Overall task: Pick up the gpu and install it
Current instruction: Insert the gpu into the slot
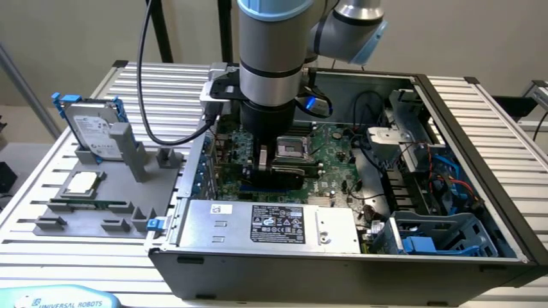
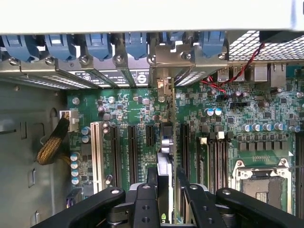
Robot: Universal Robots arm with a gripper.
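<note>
My gripper (image 2: 165, 190) is shut on the gpu (image 2: 165, 156), which I see edge-on between the two black fingers (image 2: 145, 199). The card stands upright over the green motherboard (image 2: 128, 104), in line with the expansion slots (image 2: 115, 152). Its silver bracket (image 2: 161, 85) reaches the case's rear slot openings. I cannot tell whether the card's edge sits in a slot. In the exterior view the gripper (image 1: 278, 165) is down inside the open computer case (image 1: 479, 167), above the motherboard (image 1: 330, 144).
A grey fixture (image 1: 51, 224) at the exterior view's left carries a silver hard drive with blue rails (image 1: 92, 131), a processor (image 1: 81, 183) and a memory strip (image 1: 86, 205). The power supply (image 1: 265, 224), a blue drive cage (image 1: 445, 234) and cables (image 1: 428, 167) crowd the case.
</note>
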